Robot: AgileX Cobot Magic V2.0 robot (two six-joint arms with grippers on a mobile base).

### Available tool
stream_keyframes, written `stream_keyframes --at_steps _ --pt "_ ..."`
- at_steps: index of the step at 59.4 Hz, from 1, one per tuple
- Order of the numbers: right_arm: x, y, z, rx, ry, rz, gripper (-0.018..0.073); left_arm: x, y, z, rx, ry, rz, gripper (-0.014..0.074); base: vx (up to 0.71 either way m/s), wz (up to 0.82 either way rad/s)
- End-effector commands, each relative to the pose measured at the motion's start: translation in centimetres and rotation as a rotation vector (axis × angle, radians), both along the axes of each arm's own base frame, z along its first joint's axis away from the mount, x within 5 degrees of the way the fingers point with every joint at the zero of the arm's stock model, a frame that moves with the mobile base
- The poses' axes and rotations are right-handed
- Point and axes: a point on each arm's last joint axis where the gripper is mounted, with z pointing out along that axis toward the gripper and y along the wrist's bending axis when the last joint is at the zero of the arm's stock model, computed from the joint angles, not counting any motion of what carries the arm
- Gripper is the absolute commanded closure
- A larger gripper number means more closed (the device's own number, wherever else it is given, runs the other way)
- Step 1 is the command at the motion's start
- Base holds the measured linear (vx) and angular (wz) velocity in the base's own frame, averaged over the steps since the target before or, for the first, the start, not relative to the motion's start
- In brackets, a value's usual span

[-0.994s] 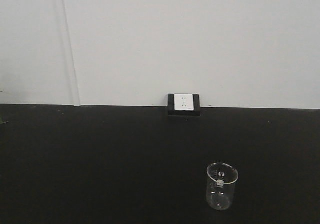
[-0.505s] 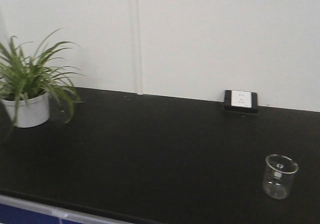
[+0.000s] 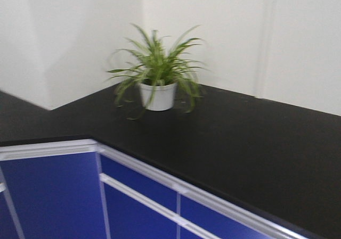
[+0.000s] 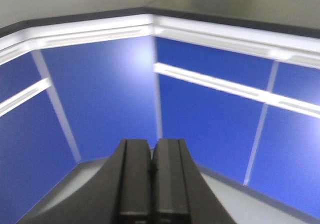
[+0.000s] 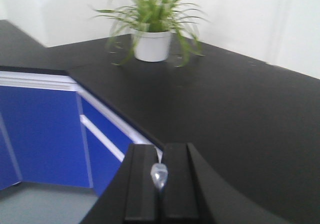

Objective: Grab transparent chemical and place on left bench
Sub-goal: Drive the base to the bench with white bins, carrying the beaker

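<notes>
Swung leftward, view now shows potted plant point(image 3: 157, 82) at far corner; right gripper point(image 5: 160, 148) pinches transparent chemical point(image 5: 159, 174), left gripper point(image 4: 151, 145) closed, empty.

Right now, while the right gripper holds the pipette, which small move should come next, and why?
Probably turn a little to the left: the right gripper is shut on the transparent chemical, but the left bench countertop lies off to the left, past the corner, not under it.
</notes>
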Motion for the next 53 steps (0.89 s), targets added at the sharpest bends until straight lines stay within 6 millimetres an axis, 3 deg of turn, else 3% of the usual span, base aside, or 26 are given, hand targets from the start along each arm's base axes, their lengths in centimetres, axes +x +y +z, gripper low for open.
stream_keyframes --at_steps 1,53 --pt "0.01 0.01 1.74 0.018 -0.108 0.002 0.0562 -0.15 0.02 0.27 -0.014 -0.081 -0.001 0.0600 -0.20 0.66" --pt "0.01 0.01 1.74 0.018 -0.108 0.002 0.0562 -0.15 0.02 0.27 -0.014 -0.081 -0.001 0.0600 -0.19 0.73"
